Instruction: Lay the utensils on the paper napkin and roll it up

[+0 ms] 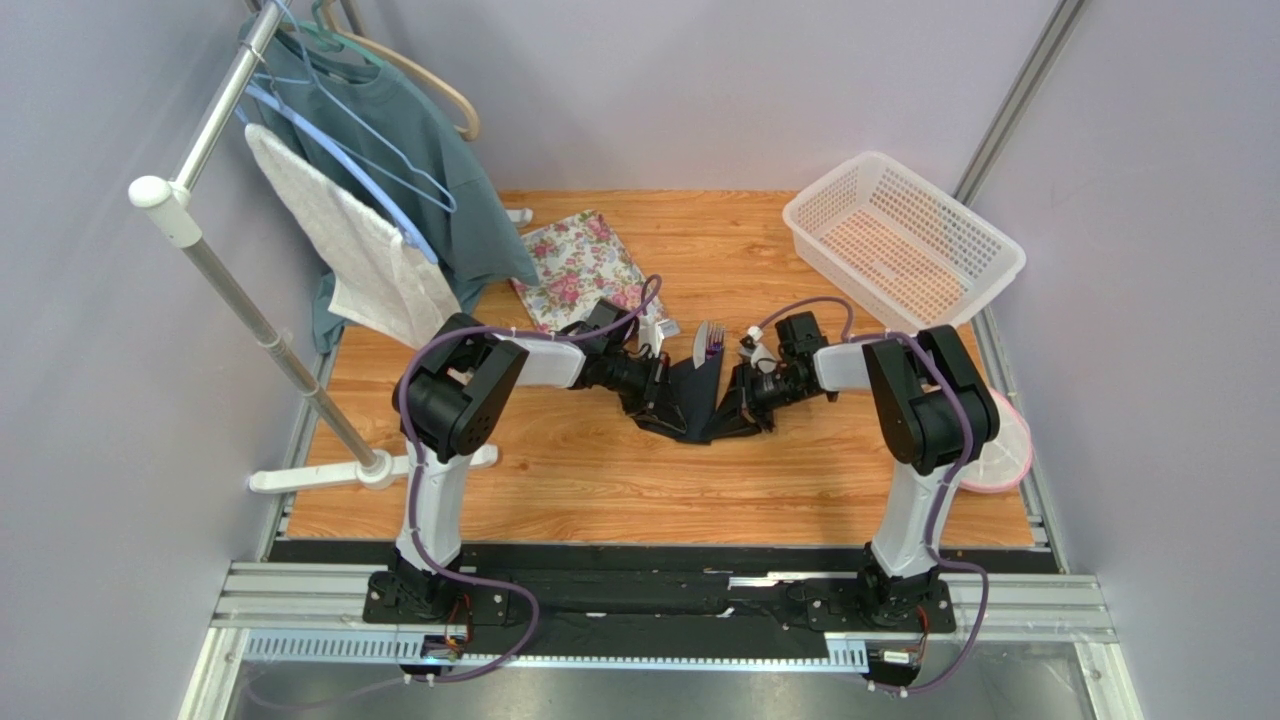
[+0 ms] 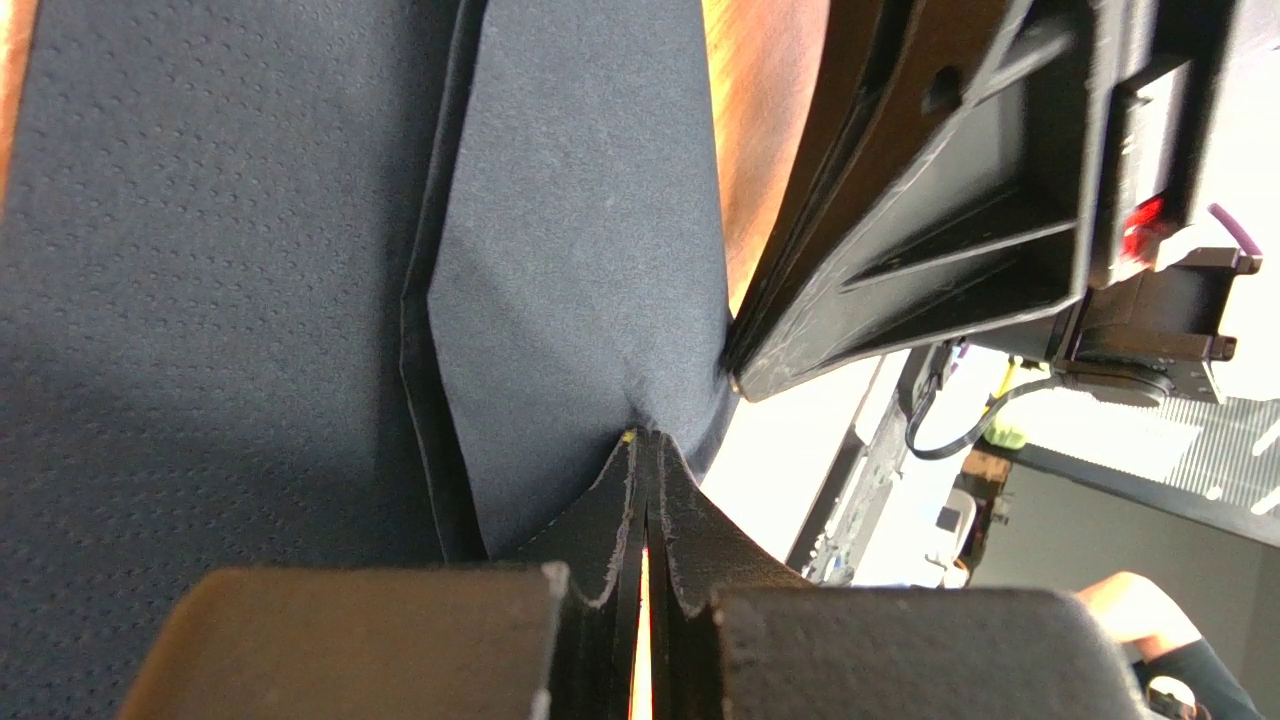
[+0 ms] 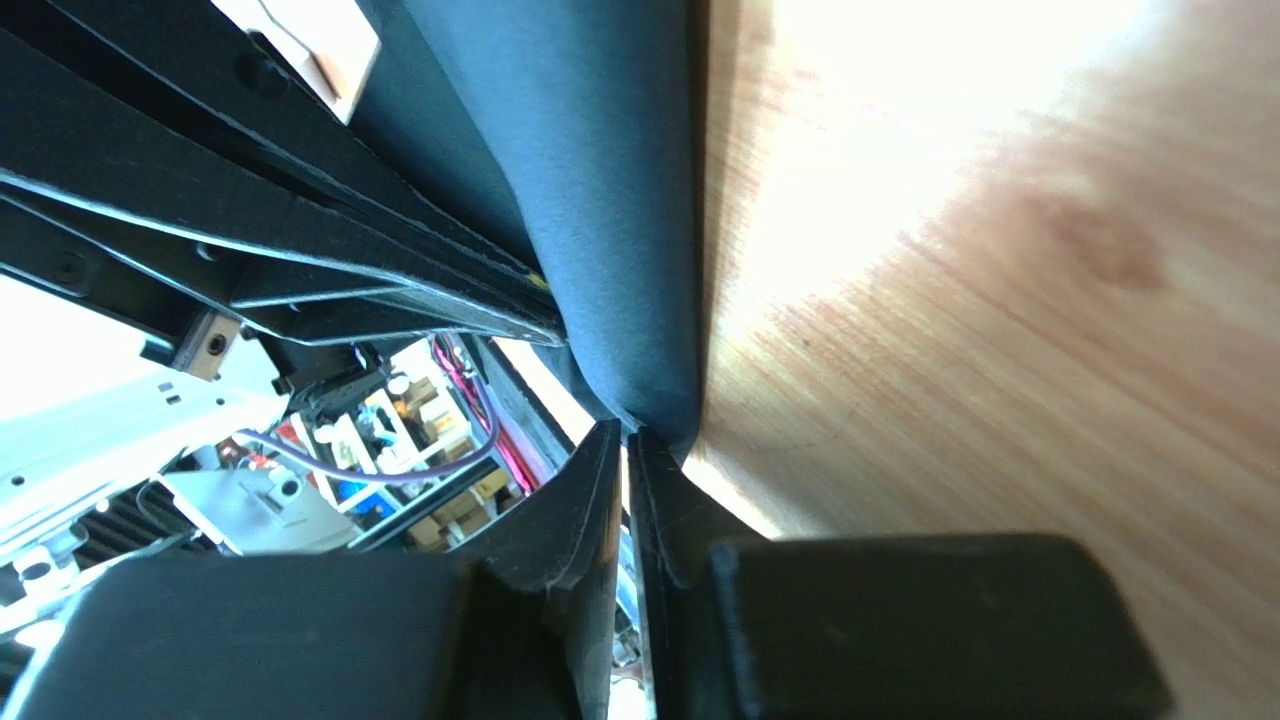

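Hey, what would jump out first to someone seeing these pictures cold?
The left hand and right hand each pinch a side of the black napkin mid-table, with it smoothly folded between them. A white mesh basket sits at the far right corner; a clothes rack with a teal shirt stands far left.

The overhead view is bright, even and sharp, with only soft, faint shadows on the wooden table [image 1: 601, 465]. In both wrist views the background burns out to white. Glare washes over the wood in the right one, and the nearest parts are dark and blurred, though the napkin [image 2: 181, 300] shows its dimpled grain clearly in the left one.
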Tool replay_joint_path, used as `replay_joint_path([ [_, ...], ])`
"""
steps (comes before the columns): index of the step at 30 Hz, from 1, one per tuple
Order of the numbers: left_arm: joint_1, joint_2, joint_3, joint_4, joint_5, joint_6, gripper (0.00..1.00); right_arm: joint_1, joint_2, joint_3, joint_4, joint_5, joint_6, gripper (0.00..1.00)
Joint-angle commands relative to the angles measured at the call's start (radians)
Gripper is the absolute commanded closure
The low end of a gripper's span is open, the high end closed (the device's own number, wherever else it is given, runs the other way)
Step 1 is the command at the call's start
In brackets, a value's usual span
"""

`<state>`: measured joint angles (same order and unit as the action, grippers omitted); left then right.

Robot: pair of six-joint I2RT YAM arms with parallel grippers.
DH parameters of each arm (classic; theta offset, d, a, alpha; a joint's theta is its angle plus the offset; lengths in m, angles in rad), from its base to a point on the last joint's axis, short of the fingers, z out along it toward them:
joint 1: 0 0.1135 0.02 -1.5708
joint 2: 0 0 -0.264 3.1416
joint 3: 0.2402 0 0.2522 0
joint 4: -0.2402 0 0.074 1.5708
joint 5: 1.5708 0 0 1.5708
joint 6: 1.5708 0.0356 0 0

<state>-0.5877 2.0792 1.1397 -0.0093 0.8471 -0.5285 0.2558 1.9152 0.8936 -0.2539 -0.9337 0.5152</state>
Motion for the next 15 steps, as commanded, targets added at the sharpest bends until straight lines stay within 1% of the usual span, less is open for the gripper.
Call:
replay_joint_path([
  [1, -0.003, 0.028, -0.015, -0.073, -0.12, 0.047, 1.0, -0.01, -0.068, 0.065, -0.007, 0.044, 0.0, 0.85],
  [5, -0.003, 0.041, -0.015, -0.066, -0.117, 0.036, 1.0, 0.0, -0.085, 0.151, -0.002, 0.104, 0.032, 0.84],
  [8, -0.001, 0.044, -0.011, -0.069, -0.118, 0.039, 1.0, 0.005, -0.052, 0.202, 0.007, 0.163, 0.051, 0.84],
  [15, -0.003, 0.038, -0.006, -0.077, -0.128, 0.048, 1.0, 0.014, 0.067, 0.249, 0.051, 0.217, 0.095, 0.85],
])
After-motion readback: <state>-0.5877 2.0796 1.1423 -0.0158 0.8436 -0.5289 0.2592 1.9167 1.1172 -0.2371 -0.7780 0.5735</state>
